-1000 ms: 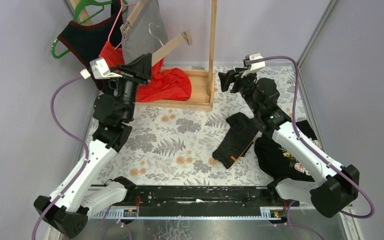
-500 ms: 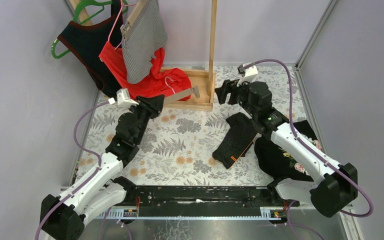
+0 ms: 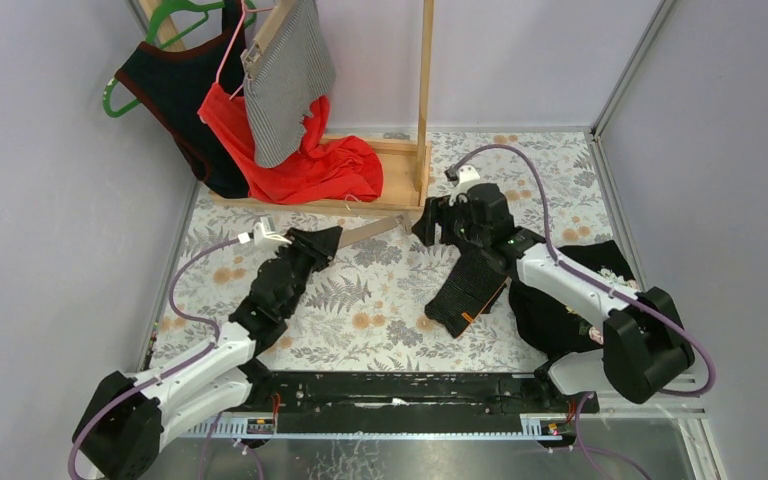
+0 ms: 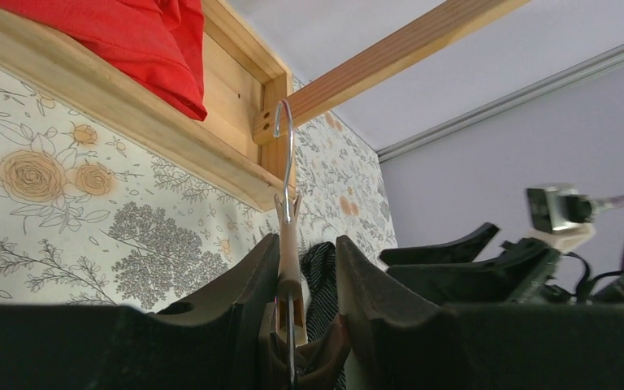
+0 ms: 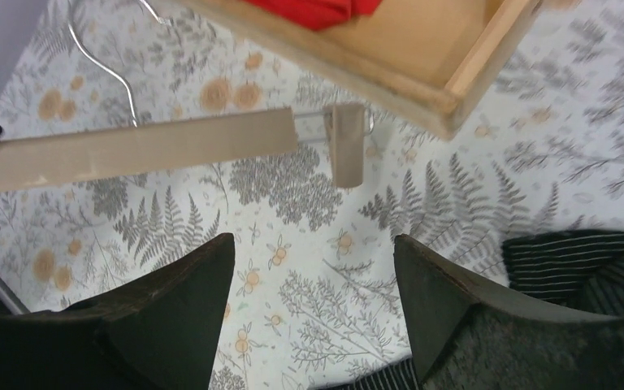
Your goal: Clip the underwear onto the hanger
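Note:
My left gripper (image 3: pixel 328 240) is shut on one end of a wooden clip hanger (image 3: pixel 372 230), held low over the floral table. In the left wrist view the hanger's bar (image 4: pixel 290 258) stands edge-on between the jaws of the left gripper (image 4: pixel 307 244), against the left one, its wire hook (image 4: pixel 284 150) pointing away. The black striped underwear (image 3: pixel 475 278) lies flat on the table just right of centre. Open and holding nothing, my right gripper (image 3: pixel 422 228) hovers by the hanger's free end; its wrist view shows the right gripper (image 5: pixel 313 268) just below the end clip (image 5: pixel 347 154), underwear (image 5: pixel 585 258) at lower right.
A wooden rack with a base tray (image 3: pixel 400 205) stands at the back, carrying a red garment (image 3: pixel 310 165), a grey striped one (image 3: pixel 285 80) and a dark one on a green hanger (image 3: pixel 175 90). A dark floral garment (image 3: pixel 560 310) lies under my right arm.
My left arm has brought the hanger down from beside the rack to just above the table. The right gripper has moved left and lower, up to the hanger's free end.

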